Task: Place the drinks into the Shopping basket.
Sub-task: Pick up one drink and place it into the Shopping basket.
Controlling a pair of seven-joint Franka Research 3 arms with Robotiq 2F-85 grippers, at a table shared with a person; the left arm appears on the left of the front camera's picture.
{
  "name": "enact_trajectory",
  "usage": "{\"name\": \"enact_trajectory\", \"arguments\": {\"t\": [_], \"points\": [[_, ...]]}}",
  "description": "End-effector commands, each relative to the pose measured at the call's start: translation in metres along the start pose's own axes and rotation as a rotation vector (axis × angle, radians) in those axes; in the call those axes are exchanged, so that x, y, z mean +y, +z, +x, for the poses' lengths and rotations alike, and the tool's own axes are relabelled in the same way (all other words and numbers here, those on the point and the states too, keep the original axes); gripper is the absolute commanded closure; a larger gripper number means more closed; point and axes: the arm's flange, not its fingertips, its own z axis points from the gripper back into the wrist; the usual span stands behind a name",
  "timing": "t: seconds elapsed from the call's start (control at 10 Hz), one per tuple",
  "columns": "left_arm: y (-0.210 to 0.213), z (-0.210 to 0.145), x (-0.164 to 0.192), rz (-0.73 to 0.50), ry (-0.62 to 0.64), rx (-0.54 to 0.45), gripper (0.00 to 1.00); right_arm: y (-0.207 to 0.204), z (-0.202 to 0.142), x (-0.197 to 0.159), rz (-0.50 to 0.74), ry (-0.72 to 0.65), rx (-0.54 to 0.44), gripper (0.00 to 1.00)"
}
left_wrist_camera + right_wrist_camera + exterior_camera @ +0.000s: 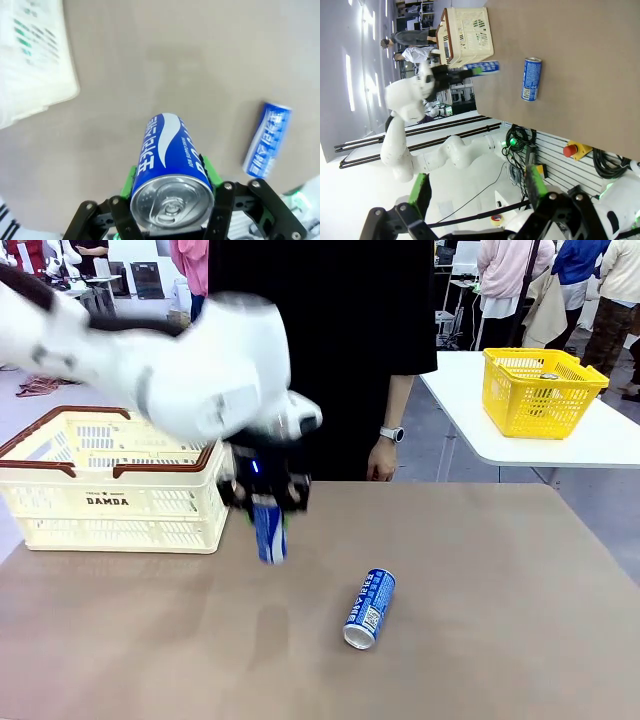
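Hanging vertical, top upward, blue can (270,540) is pinched by left gripper (268,512); right gripper (479,173) gapes empty.

One blue can (269,532) with white print hangs nearly upright in my left gripper (268,508), clamped near its tab end, lifted off the table and just beside the basket (150,515), a cream perforated crate with a brown rim. A second blue can (370,608) lies on its side mid-table, silver end toward me.
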Motion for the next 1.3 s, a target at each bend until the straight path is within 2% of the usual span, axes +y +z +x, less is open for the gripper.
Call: {"name": "enact_trajectory", "arguments": {"t": [0.0, 0.1, 0.2, 0.3, 0.4, 0.5, 0.7, 0.9, 1.2], "points": [[0.104, 0.05, 0.041, -0.032, -0.011, 0.013, 1.0, 0.003, -0.002, -0.001, -0.011, 0.015, 0.008, 0.0], [0.144, 0.079, 0.059, -0.025, 0.005, 0.002, 1.0, 0.003, -0.002, -0.001, -0.011, 0.015, 0.008, 0.0], [0.176, 0.104, 0.084, 0.015, 0.024, -0.091, 1.0, 0.003, -0.002, -0.001, -0.011, 0.015, 0.008, 0.0], [0.193, 0.12, 0.11, 0.004, 0.012, -0.159, 1.0, 0.003, -0.002, -0.001, -0.011, 0.015, 0.008, 0.0], [0.196, 0.135, 0.14, 0.026, 0.083, -0.18, 1.0, 0.003, -0.002, -0.001, -0.011, 0.015, 0.008, 0.0], [0.188, 0.142, 0.17, 0.007, 0.135, -0.146, 1.0, 0.003, -0.002, -0.001, -0.011, 0.015, 0.008, 0.0], [0.152, 0.144, 0.219, 0.073, 0.266, -0.063, 1.0, 0.003, -0.002, -0.001, -0.011, 0.015, 0.008, 0.0], [0.114, 0.132, 0.255, 0.077, 0.321, -0.004, 1.0, 0.003, -0.002, -0.001, -0.011, 0.015, 0.008, 0.0], [0.037, 0.117, 0.3, 0.017, 0.41, 0.092, 1.0, 0.003, -0.002, -0.001, -0.011, 0.015, 0.008, 0.0]]}}
